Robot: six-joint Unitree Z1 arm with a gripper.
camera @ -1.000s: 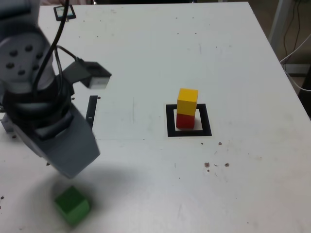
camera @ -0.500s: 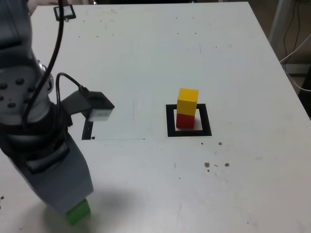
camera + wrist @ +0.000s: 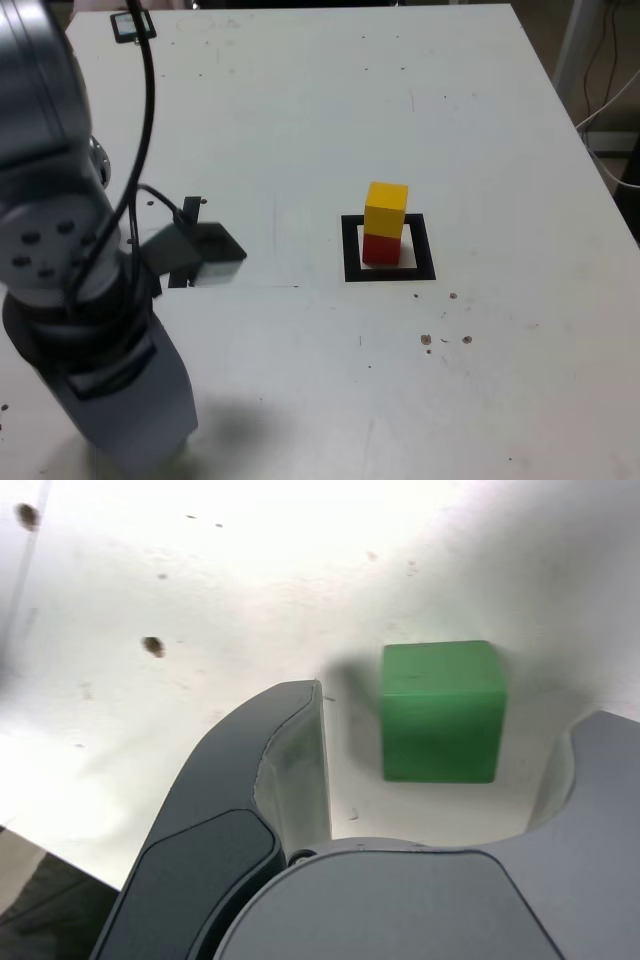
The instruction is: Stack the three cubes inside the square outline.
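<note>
In the exterior view the yellow cube (image 3: pixel 386 208) sits on the red cube (image 3: pixel 380 249) inside the square outline (image 3: pixel 350 250), right of the table's middle. My arm reaches down at the near left, and the gripper (image 3: pixel 145 440) hides the green cube there. In the wrist view the green cube (image 3: pixel 440 710) rests on the table between the two dark fingers (image 3: pixel 290 740). The gripper (image 3: pixel 455 715) is open, with a gap showing on each side of the cube.
A thin black strip (image 3: pixel 188 225) lies left of the outline, partly behind the wrist camera box (image 3: pixel 215 255). A small black square frame (image 3: pixel 131 25) sits at the far left corner. Cables (image 3: pixel 605 90) hang off the table's right edge. Dark specks (image 3: pixel 445 340) dot the table.
My arm has moved down and toward the near edge onto the green cube. The cube showed in the exterior view a second ago and is now covered by the gripper.
</note>
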